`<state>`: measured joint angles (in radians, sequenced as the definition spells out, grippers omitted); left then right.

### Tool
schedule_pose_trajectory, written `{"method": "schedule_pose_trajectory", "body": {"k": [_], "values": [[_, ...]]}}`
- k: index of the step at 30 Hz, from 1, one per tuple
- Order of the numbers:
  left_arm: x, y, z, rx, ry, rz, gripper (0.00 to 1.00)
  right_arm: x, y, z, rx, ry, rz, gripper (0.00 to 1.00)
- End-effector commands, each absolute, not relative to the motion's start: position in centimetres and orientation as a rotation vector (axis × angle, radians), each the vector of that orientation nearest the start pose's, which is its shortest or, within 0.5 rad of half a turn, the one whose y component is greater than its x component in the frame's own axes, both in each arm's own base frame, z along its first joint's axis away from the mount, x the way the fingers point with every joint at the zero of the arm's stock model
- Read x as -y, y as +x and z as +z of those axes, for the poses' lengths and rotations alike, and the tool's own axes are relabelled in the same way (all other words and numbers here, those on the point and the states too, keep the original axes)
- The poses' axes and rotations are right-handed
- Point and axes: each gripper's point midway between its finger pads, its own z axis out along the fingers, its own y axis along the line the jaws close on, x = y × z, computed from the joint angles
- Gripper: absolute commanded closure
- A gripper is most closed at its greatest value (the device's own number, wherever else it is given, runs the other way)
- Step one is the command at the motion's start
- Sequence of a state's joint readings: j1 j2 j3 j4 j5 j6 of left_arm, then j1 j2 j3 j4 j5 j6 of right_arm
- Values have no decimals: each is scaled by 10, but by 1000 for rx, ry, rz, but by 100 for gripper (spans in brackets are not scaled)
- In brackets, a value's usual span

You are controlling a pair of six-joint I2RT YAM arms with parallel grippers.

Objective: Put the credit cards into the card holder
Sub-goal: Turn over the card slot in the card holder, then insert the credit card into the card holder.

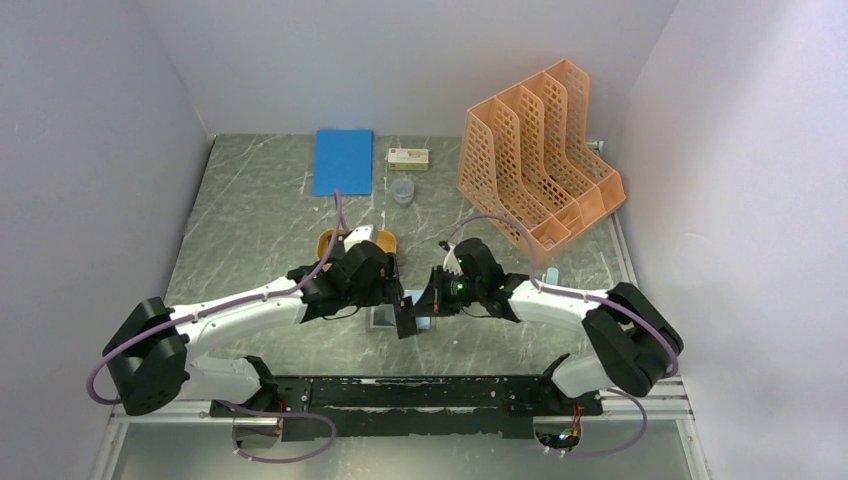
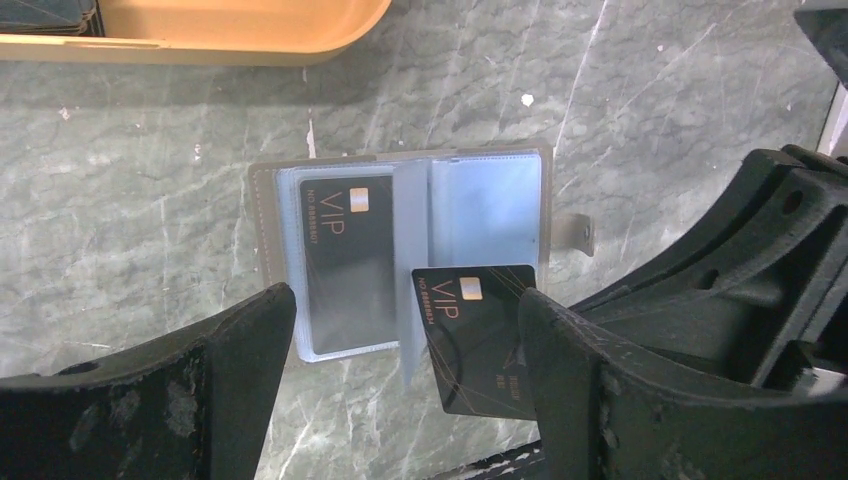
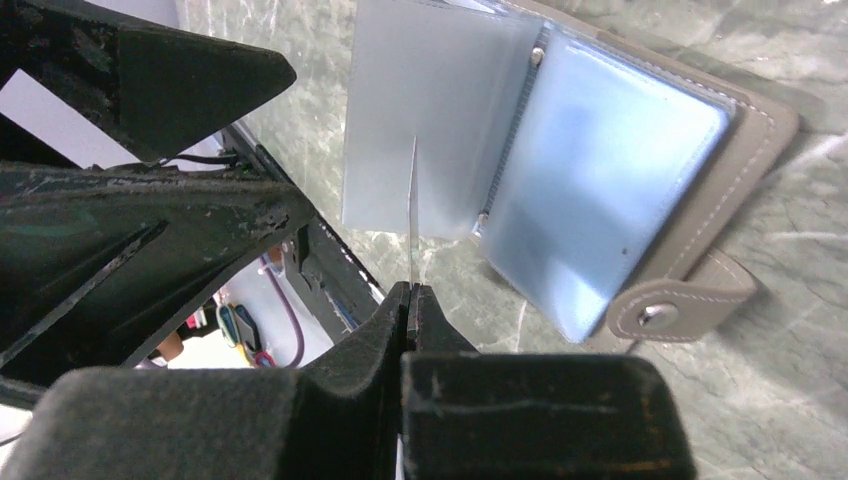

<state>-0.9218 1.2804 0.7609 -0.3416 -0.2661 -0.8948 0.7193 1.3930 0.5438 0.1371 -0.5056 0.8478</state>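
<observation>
A green-grey marbled table (image 1: 250,230) between plain pale walls carries the work. The card holder (image 2: 490,200) lies open and flat near the table's front edge, between the two arms, so its clear sleeves face upward. One credit card (image 2: 345,265) already sits in the left-hand sleeve. The right gripper (image 3: 410,300) is pinched tight on one edge of a second card (image 2: 475,335), its free edge pointing at the holder's middle pages, probably so it can be slid into a pocket. The left gripper (image 2: 405,305) hovers above the holder with fingers spread wide, gripping nothing. It looks placed to steady or lift a loose sleeve page. An orange tray (image 2: 250,40) lies just beyond the holder, and the dark items in its corner may be further cards.
</observation>
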Motion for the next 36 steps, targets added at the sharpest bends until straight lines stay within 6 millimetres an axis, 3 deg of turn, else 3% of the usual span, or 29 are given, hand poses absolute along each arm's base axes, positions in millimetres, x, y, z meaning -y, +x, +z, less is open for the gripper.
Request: {"method": "schedule_pose_trajectory", "body": {"k": [1, 7, 12, 19, 23, 27, 30, 36], "values": [[244, 214, 94, -2438, -119, -484, 14, -312, 176, 76, -2542, -181, 1324, 100], [243, 219, 87, -2443, -108, -456, 22, -326, 175, 66, -2576, -232, 1312, 100], [239, 227, 68, -2479, -114, -394, 31, -332, 173, 65, -2583, -261, 1318, 100], [228, 240, 42, -2519, -136, -309, 42, -320, 162, 82, -2558, -326, 1301, 100], [220, 245, 34, -2536, -149, -264, 50, -302, 155, 88, -2557, -333, 1242, 100], [213, 245, 36, -2529, -170, -254, 53, -275, 169, 85, -2543, -191, 1121, 100], [210, 244, 43, -2516, -184, -266, 52, -262, 182, 80, -2533, -37, 1141, 100], [194, 236, 55, -2492, -217, -257, 48, -285, 193, 79, -2528, -41, 1296, 100]]}}
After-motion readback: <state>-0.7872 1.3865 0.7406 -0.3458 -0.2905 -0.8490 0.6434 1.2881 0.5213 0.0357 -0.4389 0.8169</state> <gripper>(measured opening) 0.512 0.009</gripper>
